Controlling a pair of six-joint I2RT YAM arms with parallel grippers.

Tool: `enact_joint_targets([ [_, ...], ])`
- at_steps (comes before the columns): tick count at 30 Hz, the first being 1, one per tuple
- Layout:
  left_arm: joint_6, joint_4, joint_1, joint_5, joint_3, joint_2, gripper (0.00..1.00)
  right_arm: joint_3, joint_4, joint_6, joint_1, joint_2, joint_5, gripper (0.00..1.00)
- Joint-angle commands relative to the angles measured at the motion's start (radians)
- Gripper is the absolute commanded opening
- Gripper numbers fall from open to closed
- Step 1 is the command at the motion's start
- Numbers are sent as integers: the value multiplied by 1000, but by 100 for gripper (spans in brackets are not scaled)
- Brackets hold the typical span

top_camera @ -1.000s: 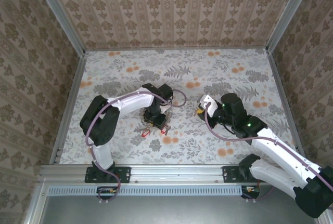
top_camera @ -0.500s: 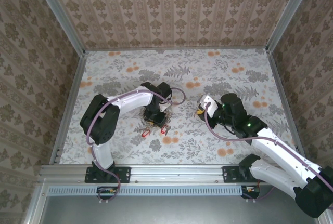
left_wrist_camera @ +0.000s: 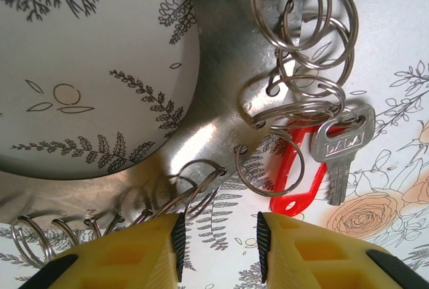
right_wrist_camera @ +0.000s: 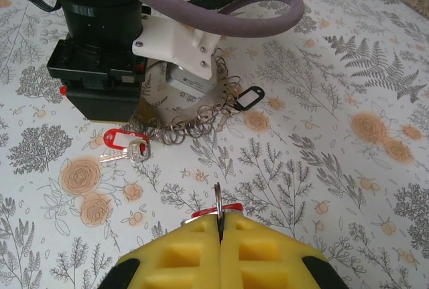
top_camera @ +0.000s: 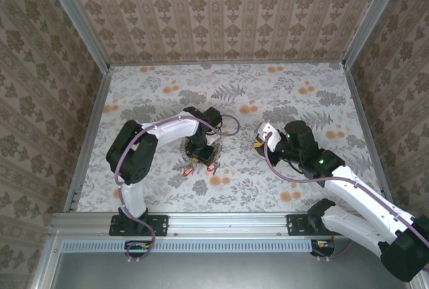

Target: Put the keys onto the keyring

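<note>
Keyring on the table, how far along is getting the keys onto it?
Done: silver keys with red tags, and a black tag, look linked to rim loops of the large silvery keyring. In hand: the right gripper is shut on a small ring with a red piece; the left gripper is open by the rim. Left: hooking that piece on.

Keyring (left_wrist_camera: 214, 101): dull brushed sheet metal, shiny steel wire loops (left_wrist_camera: 194, 192) on rim just above left fingers (left_wrist_camera: 120, 262). Key (left_wrist_camera: 340, 149) up-right of them: polished metal, w/ glossy red plastic tag (left_wrist_camera: 295, 192). Fingers: matt yellow plastic, black rubbery pads (left_wrist_camera: 178, 245). Table (left_wrist_camera: 80, 47): smooth matt print. Btwn right fingers (right_wrist_camera: 174, 262): thin shiny wire ring (right_wrist_camera: 217, 198).
</note>
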Motion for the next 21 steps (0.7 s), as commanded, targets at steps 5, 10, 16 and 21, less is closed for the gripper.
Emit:
enact_joint_targets([
  [5, 8, -2, 2, -11, 11, 3, 36, 8, -6, 10, -5, -19, 5, 0],
  [10, -1, 0, 3, -33, 11, -2, 44, 8, -8, 11, -5, -20, 5, 0],
  [16, 2, -3, 3, -29, 35, 1, 40, 10, -12, 10, -4, -25, 3, 0],
  [21, -9, -1, 3, -47, 37, -16, 40, 8, -11, 10, -5, -31, 3, 0],
])
